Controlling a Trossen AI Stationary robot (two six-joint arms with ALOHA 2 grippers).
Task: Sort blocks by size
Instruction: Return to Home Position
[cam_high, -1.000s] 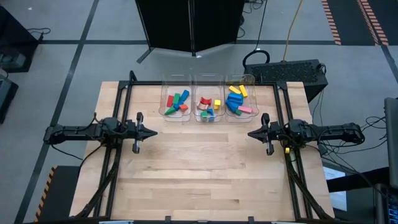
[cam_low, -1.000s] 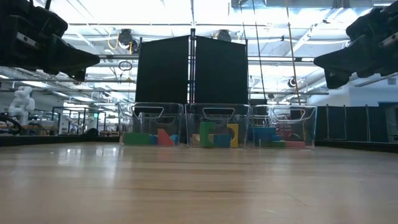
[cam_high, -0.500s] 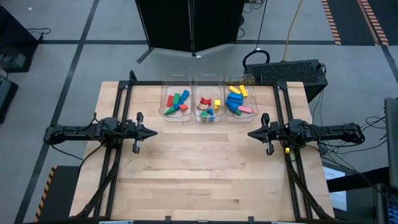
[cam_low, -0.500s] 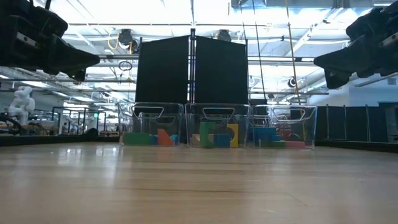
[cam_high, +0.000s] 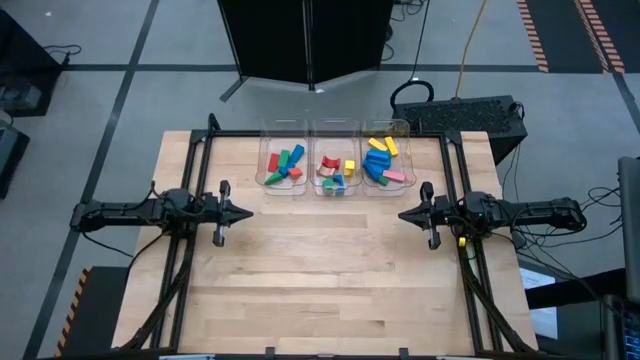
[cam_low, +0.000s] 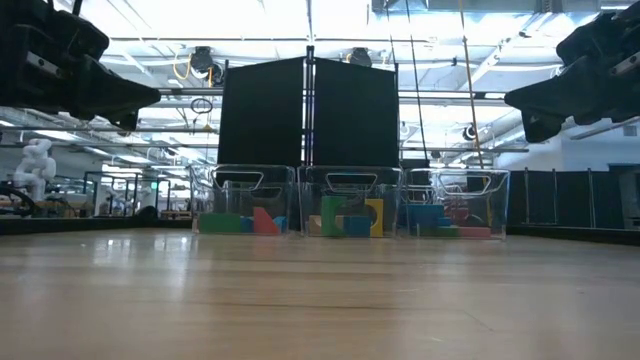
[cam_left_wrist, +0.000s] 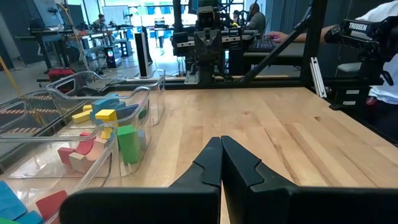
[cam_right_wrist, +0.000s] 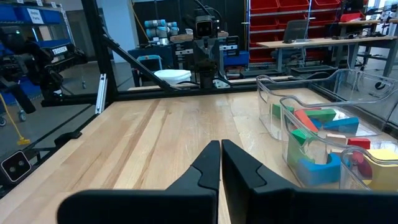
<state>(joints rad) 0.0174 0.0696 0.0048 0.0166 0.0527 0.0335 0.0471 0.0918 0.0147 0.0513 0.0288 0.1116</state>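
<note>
The blocks lie in three clear bins at the table's far side: green, red and blue ones in the left bin (cam_high: 284, 165), red, yellow, green and blue ones in the middle bin (cam_high: 336, 171), blue, yellow and pink ones in the right bin (cam_high: 384, 160). My left gripper (cam_high: 249, 213) is shut and empty above the table's left side, pointing right. My right gripper (cam_high: 402, 214) is shut and empty above the right side, pointing left. Both hang clear of the table, as the low view shows for the left gripper (cam_low: 150, 98) and the right gripper (cam_low: 512, 98).
The wooden tabletop (cam_high: 330, 270) between and in front of the two grippers is bare. Black frame rails run along the table's left side (cam_high: 190, 200) and right side (cam_high: 460, 200). A person's arm (cam_left_wrist: 379, 18) shows beyond the table in the left wrist view.
</note>
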